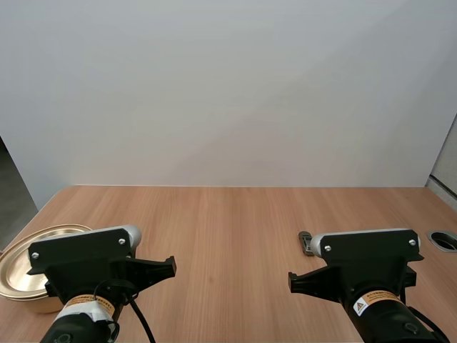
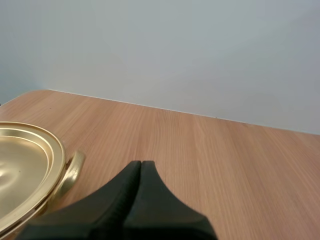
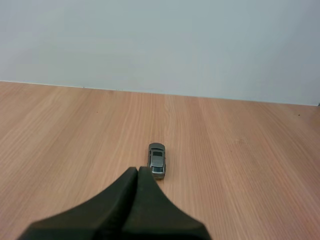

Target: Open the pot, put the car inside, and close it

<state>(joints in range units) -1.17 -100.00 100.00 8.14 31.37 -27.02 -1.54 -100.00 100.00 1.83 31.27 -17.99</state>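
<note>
Light-wood tabletop (image 1: 228, 221) under a plain pale wall: from above, a shiny gold round metal pot (image 1: 28, 266) sits far left beside the left arm, and a small grey toy car (image 1: 305, 240) sits just ahead of the right arm. At the left wrist, the left gripper (image 2: 141, 164), fingers together, hangs beside the pot. At the right wrist, the right gripper (image 3: 138, 171), fingers also together, faces the car, which lies just beyond its tips, lengthwise away from them. The right arm looks the nearer for the pickup.

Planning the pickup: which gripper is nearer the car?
Right. The right gripper sits just short of the car; the left gripper is far off to the side, beside the pot.
</note>
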